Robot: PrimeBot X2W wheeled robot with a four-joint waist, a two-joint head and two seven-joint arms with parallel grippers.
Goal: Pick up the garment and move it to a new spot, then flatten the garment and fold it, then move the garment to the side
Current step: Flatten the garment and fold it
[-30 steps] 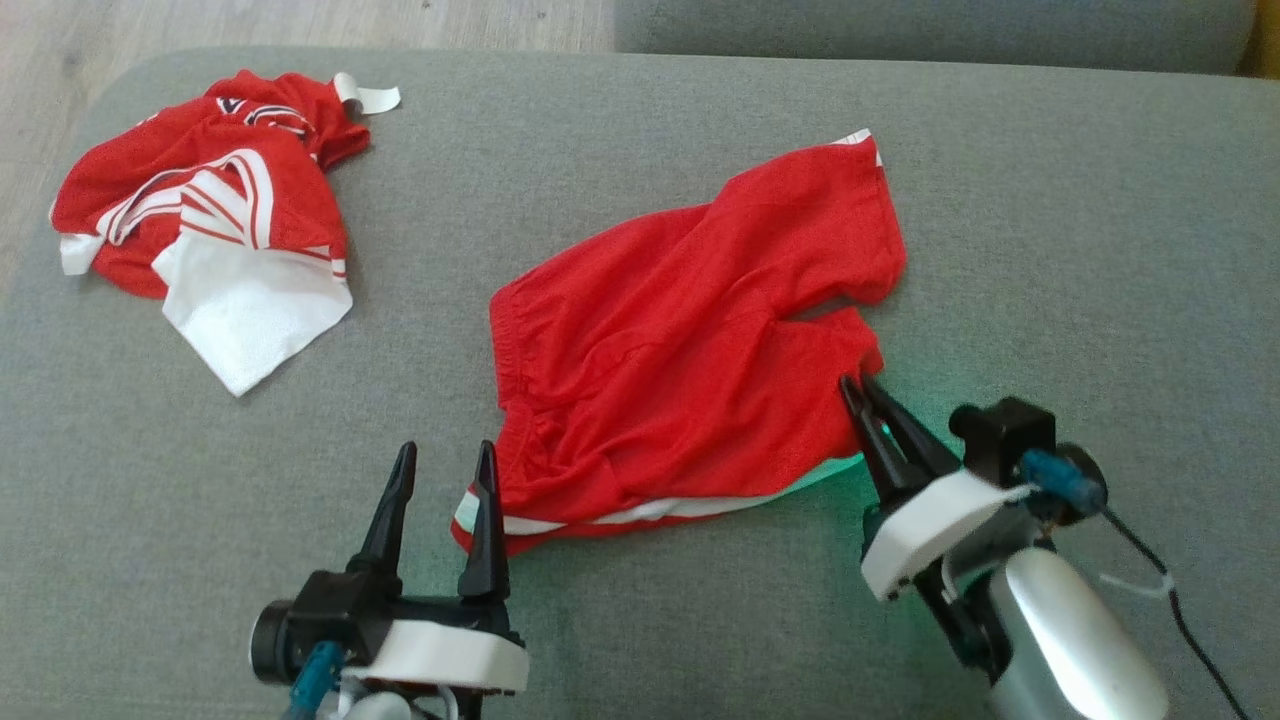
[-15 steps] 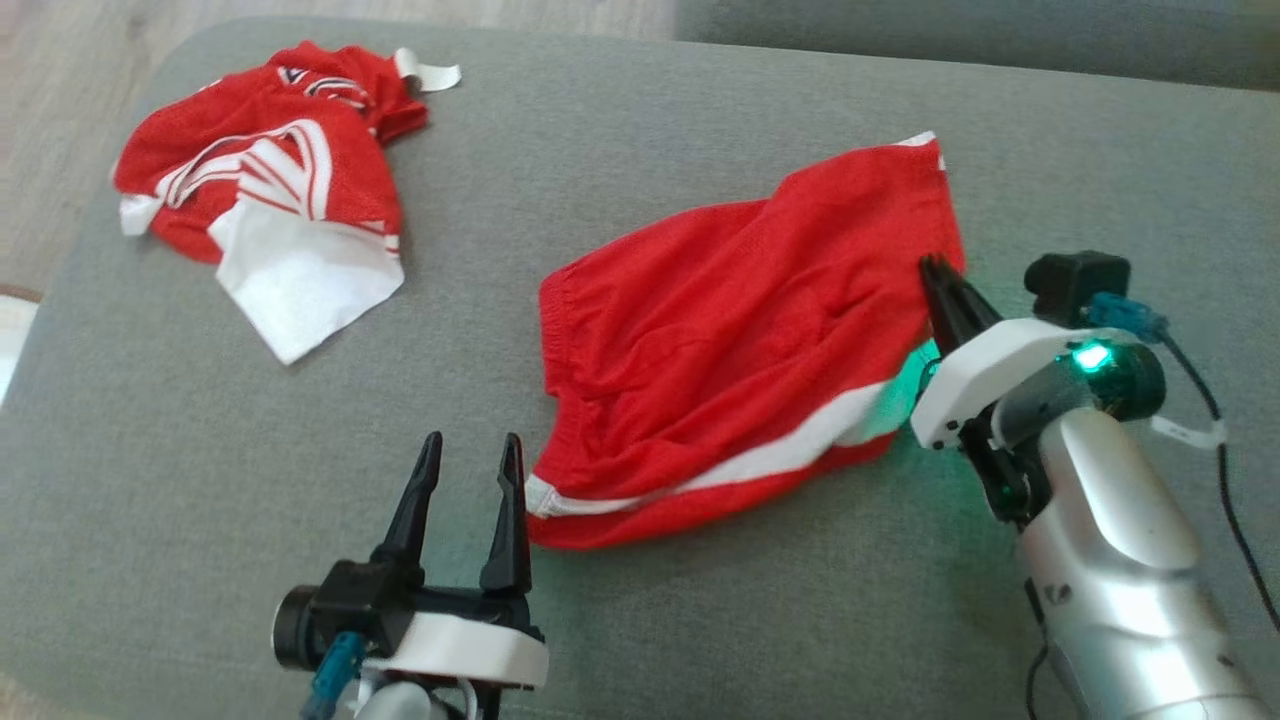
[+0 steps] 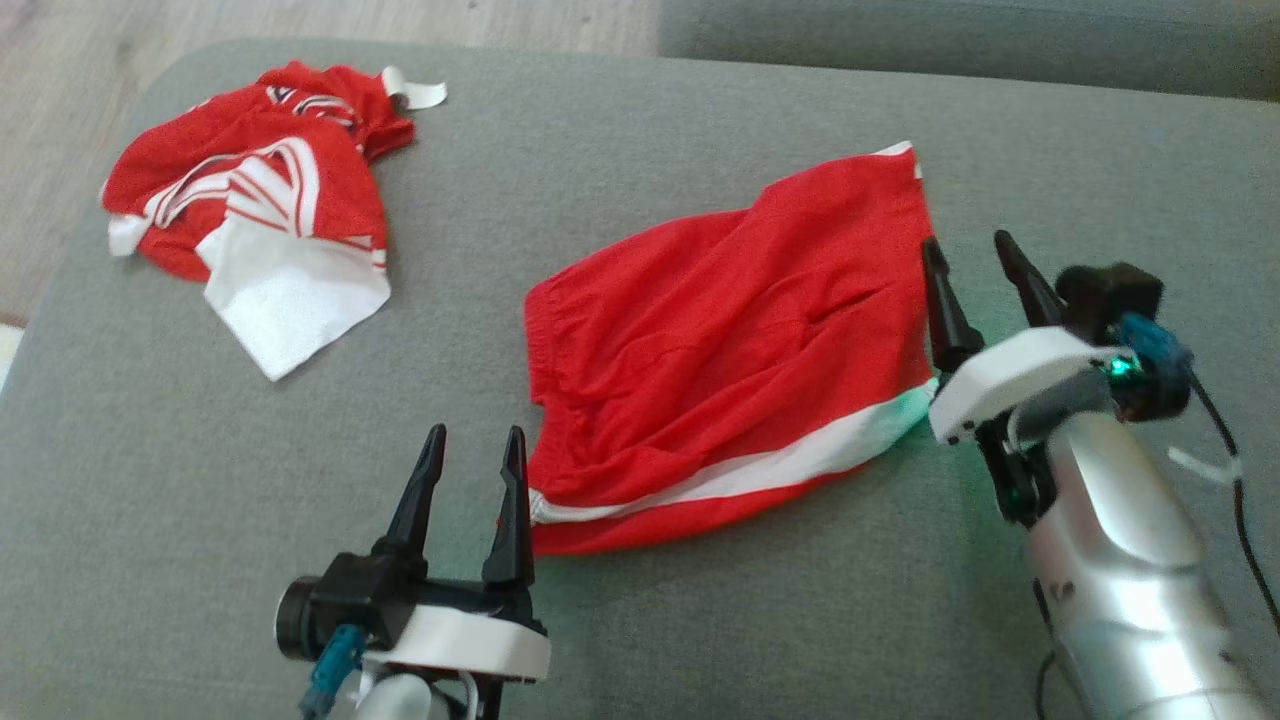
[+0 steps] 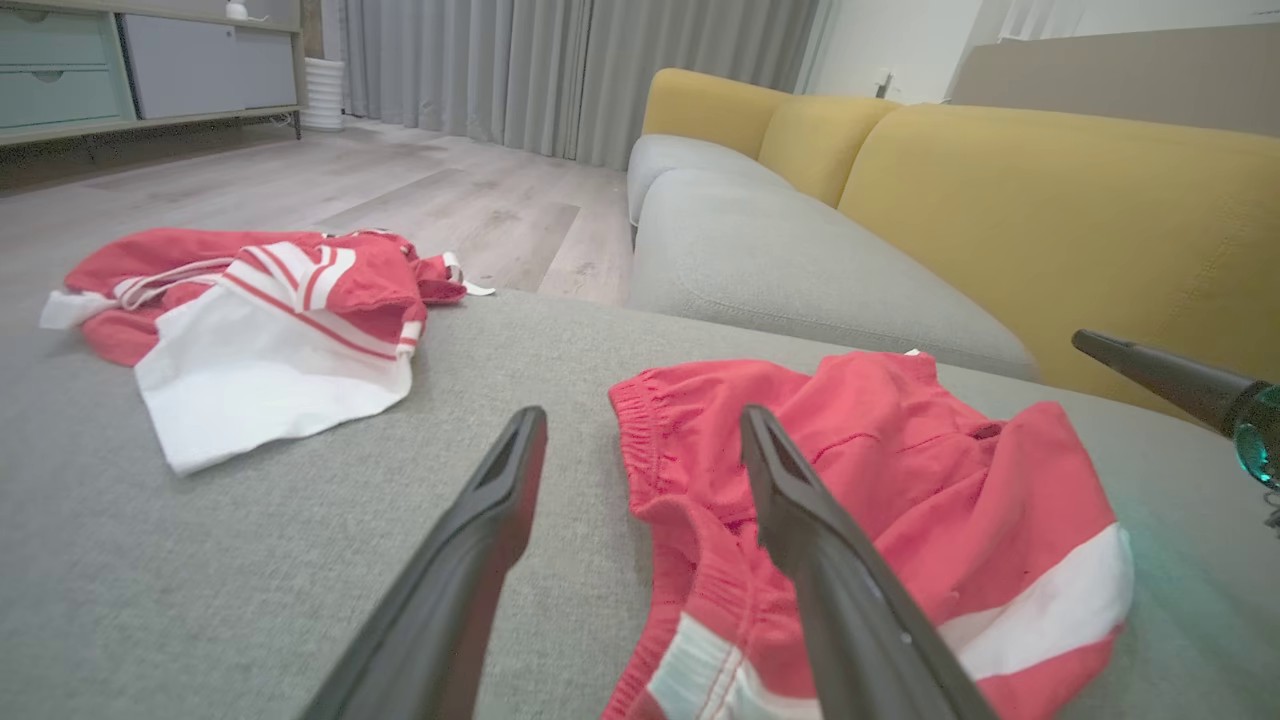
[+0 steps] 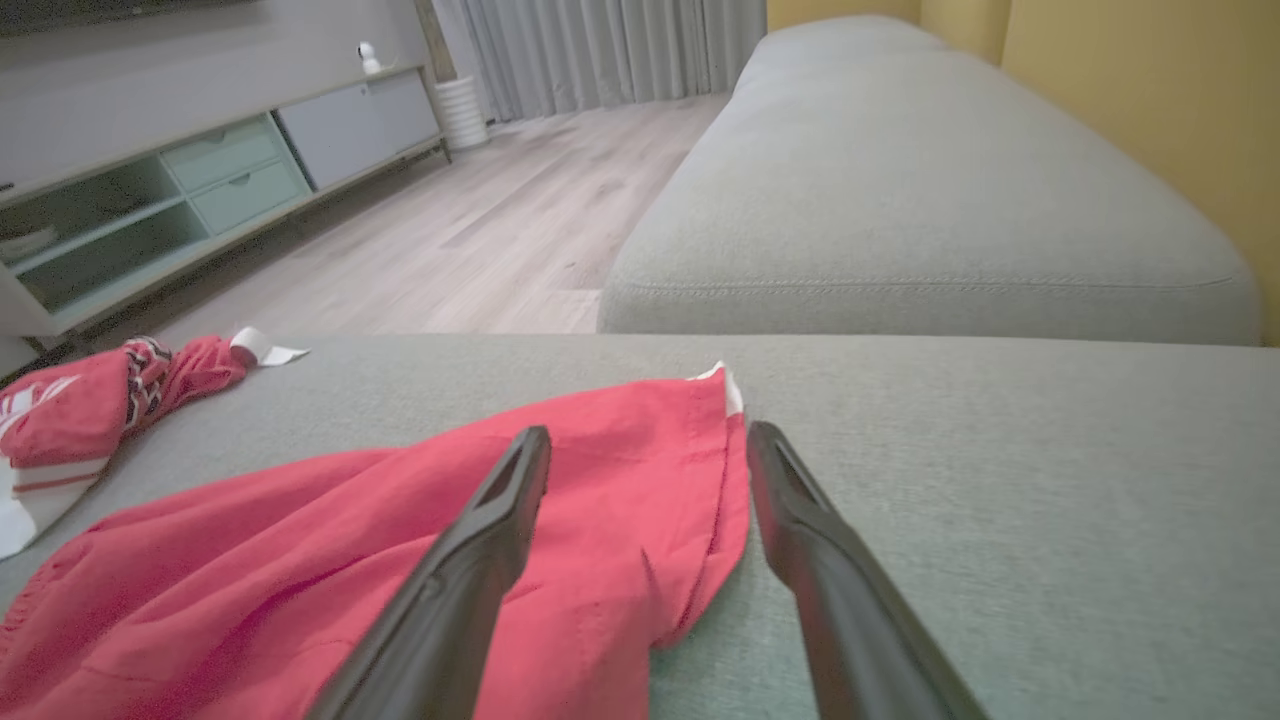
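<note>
The garment [image 3: 730, 340], red shorts with a white stripe along the near hem, lies folded over on the grey cushion [image 3: 640, 620]. My right gripper [image 3: 966, 240] is open at its right edge, one finger over the cloth and one just off it, holding nothing; in the right wrist view the garment [image 5: 400, 520] lies under and left of that gripper [image 5: 648, 432]. My left gripper [image 3: 476, 432] stands open beside the waistband corner, empty. In the left wrist view the right finger of this gripper [image 4: 642, 415] lies over the garment [image 4: 900, 470].
A crumpled red and white jersey [image 3: 250, 220] lies at the cushion's far left, near its edge. Wood floor [image 3: 60, 100] shows beyond that edge. A second grey cushion [image 5: 920, 200] and a yellow backrest [image 4: 1050, 200] stand behind.
My right gripper carried the near leg of the shorts up onto the other leg, then opened and let go. The head camera shifted slightly. My left gripper stayed open in place.
</note>
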